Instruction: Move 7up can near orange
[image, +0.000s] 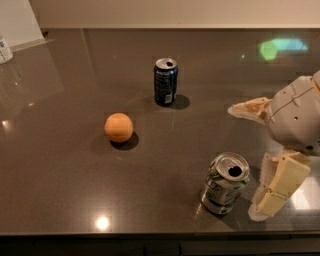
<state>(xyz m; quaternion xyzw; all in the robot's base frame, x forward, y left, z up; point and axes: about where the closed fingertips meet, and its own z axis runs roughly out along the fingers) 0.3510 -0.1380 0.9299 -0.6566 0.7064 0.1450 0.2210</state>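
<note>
The 7up can (225, 183), silver with green and white print and a dented side, stands upright near the table's front edge at the right. The orange (119, 127) sits on the dark table to the left of the middle, well apart from the can. My gripper (252, 157) comes in from the right edge, its white body above. It is open: one cream finger (250, 109) points left above the can, the other (276, 187) hangs just right of the can. It holds nothing.
A dark blue can (165, 81) stands upright behind the middle of the table. A white object (5, 50) is at the far left edge. The table's front edge (150, 235) runs just below the 7up can.
</note>
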